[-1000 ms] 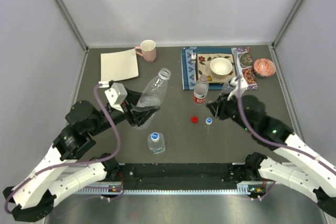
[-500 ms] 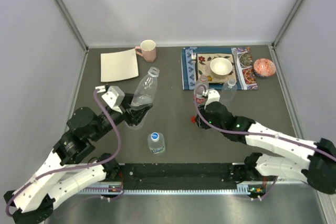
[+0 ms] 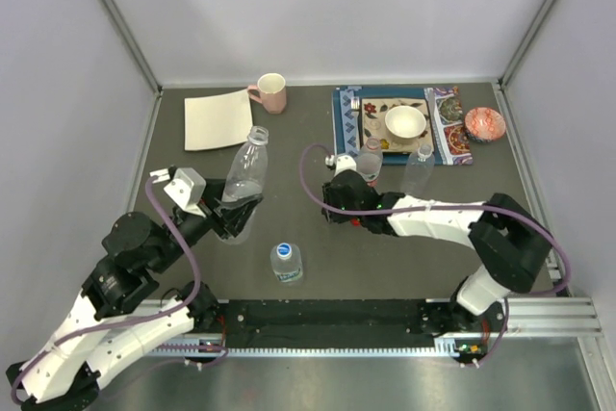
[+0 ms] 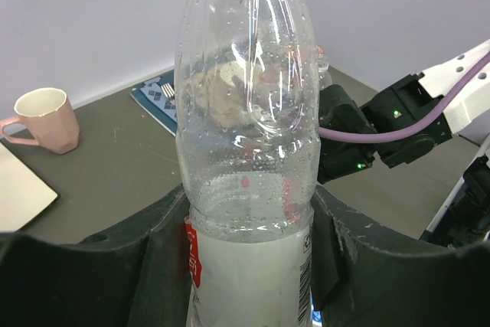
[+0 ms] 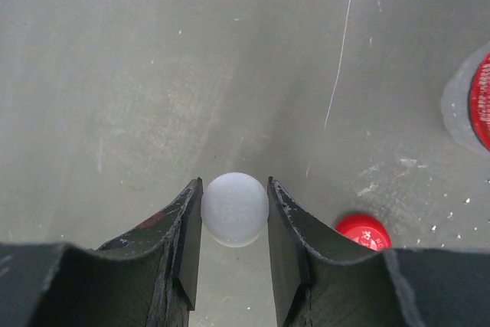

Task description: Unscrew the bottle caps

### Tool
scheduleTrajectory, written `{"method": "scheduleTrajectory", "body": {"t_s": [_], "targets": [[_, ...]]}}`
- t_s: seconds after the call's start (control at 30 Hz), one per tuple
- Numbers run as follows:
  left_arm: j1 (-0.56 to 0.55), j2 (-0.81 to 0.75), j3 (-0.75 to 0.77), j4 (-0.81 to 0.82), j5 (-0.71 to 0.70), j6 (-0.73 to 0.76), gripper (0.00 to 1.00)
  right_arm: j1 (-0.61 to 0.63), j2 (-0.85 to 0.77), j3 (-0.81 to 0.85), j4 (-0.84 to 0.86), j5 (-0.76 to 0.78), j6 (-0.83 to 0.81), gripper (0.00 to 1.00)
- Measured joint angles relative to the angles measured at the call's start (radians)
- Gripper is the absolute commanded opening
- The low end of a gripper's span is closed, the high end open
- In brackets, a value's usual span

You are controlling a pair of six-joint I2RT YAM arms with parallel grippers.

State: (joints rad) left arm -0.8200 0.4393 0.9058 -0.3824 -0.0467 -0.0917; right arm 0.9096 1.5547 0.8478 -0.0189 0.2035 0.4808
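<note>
My left gripper is shut on a clear open-necked bottle with a white-and-red label and holds it tilted; the left wrist view shows its body between the jaws. My right gripper is shut on a whitish-grey cap just above the table at mid-table. A loose red cap lies to its right. A bottle with a blue cap stands near the front. A red-labelled bottle and another clear bottle stand behind the right arm.
A pink mug and a white paper sheet are at the back left. A patterned mat with a white bowl and a red patterned bowl are at the back right.
My right gripper swept left from the clear bottle at the right to mid-table, carrying the whitish cap. My left gripper drew back and left with its bottle.
</note>
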Motion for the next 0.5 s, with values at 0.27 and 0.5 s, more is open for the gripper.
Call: {"method": "scheduleTrajectory", "body": {"t_s": [0.27, 0.5], "targets": [[0.0, -0.019, 0.0, -0.034, -0.011, 0.0, 0.53, 0.0, 0.113, 0.061, -0.013, -0.006, -0.001, 0.0], [0.0, -0.031, -0.018, -0.039, -0.011, -0.011, 0.53, 0.0, 0.191, 0.103, -0.055, -0.016, 0.002, 0.07]]}}
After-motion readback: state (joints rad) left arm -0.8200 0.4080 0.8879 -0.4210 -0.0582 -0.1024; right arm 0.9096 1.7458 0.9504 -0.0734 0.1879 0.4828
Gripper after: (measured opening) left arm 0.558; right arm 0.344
